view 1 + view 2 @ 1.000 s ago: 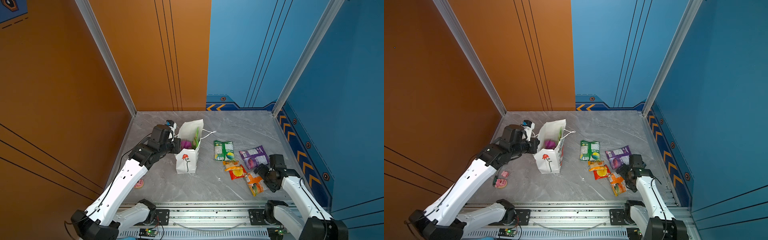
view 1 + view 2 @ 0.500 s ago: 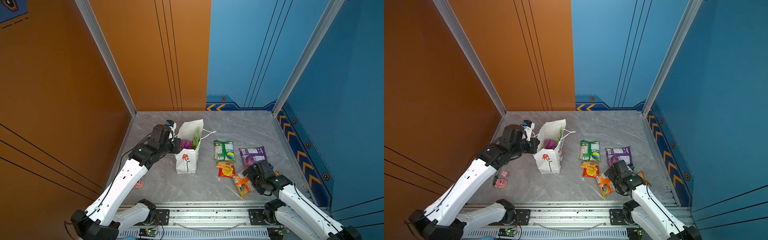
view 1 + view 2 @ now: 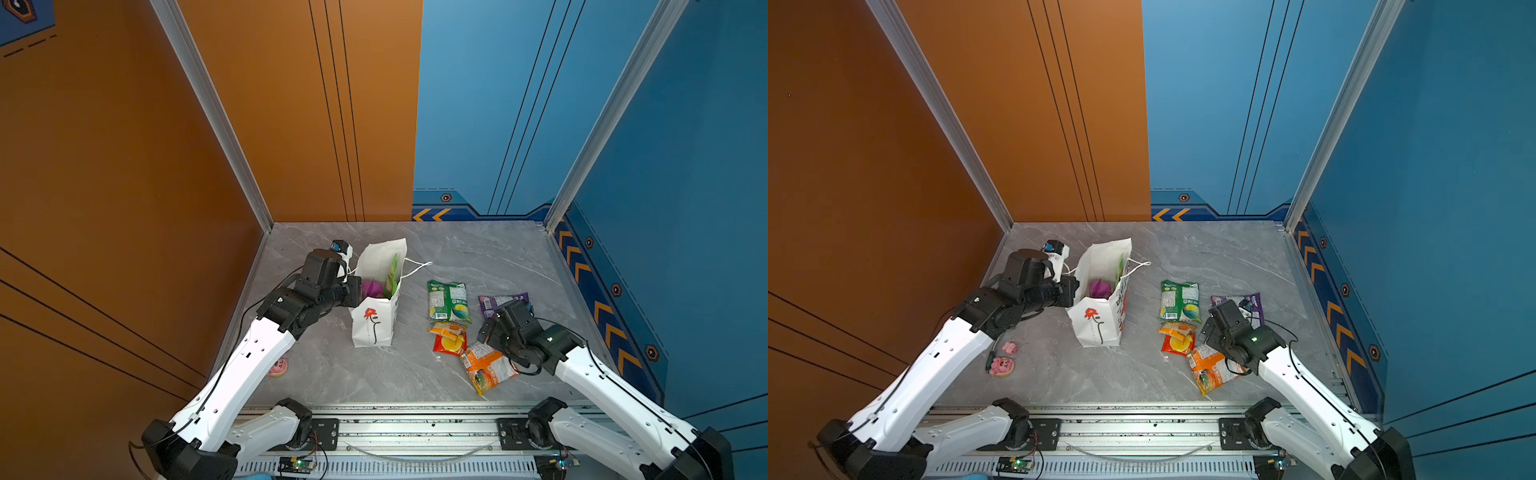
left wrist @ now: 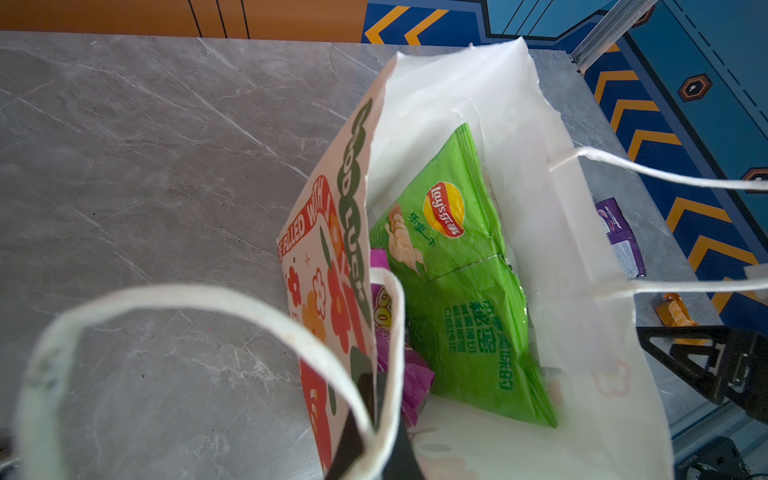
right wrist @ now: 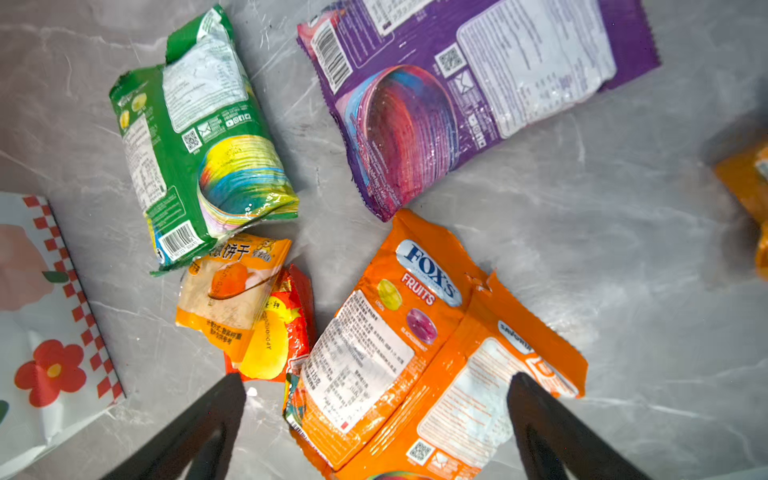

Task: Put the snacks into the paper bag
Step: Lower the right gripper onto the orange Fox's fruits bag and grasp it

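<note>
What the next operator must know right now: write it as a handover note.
Grip: the left end effector is shut on the rim of the paper bag, which stands upright and open. The right end effector is open above the orange packet and grips nothing.
Done: the green chips packet and the small purple packet are in the bag.
Left: the orange packet, the red packet with the small orange biscuit packet lying on it, the green-white packet and the large purple packet, all on the table.
</note>
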Action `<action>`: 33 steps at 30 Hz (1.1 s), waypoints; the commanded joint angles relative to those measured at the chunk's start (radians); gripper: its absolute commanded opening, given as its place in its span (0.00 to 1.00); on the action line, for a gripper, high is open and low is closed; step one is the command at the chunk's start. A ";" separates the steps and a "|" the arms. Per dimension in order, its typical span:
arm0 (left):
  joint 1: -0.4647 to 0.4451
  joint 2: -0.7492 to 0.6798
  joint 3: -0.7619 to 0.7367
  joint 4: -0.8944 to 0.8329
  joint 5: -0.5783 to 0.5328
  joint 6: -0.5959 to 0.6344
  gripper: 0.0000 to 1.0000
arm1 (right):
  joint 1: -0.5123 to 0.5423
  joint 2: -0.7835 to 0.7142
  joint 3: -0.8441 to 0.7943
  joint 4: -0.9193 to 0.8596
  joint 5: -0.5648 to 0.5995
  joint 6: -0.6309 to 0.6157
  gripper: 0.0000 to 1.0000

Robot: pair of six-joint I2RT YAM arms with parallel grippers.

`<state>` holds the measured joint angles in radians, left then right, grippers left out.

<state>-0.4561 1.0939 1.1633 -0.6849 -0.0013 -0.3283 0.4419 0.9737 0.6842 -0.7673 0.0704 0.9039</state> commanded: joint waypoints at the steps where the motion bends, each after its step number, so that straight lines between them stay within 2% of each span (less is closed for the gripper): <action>1: 0.008 -0.008 -0.007 -0.002 -0.039 0.024 0.00 | -0.125 0.078 -0.007 0.029 -0.171 -0.209 1.00; 7: -0.008 -0.001 -0.010 -0.004 -0.064 0.032 0.00 | -0.194 0.196 0.042 0.057 -0.196 -0.351 1.00; 9: -0.008 0.000 -0.008 -0.005 -0.068 0.033 0.00 | -0.208 0.238 0.040 0.065 -0.243 -0.383 1.00; 11: -0.008 -0.002 -0.011 -0.005 -0.075 0.035 0.00 | -0.210 0.263 0.035 0.066 -0.281 -0.398 1.00; 15: -0.008 0.006 -0.011 -0.005 -0.074 0.034 0.00 | -0.209 0.254 0.007 0.049 -0.257 -0.380 1.00; 20: -0.008 0.009 -0.008 -0.005 -0.073 0.034 0.00 | -0.185 0.223 -0.036 0.012 -0.236 -0.275 1.00; 25: -0.007 0.006 -0.009 -0.005 -0.074 0.038 0.00 | -0.133 0.092 -0.106 -0.004 -0.205 -0.138 1.00; 33: -0.007 0.001 -0.009 -0.005 -0.071 0.037 0.00 | 0.082 -0.136 -0.256 0.034 -0.172 0.172 1.00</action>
<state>-0.4591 1.0985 1.1614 -0.6891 -0.0494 -0.3099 0.4671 0.8791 0.4782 -0.7303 -0.1303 0.9085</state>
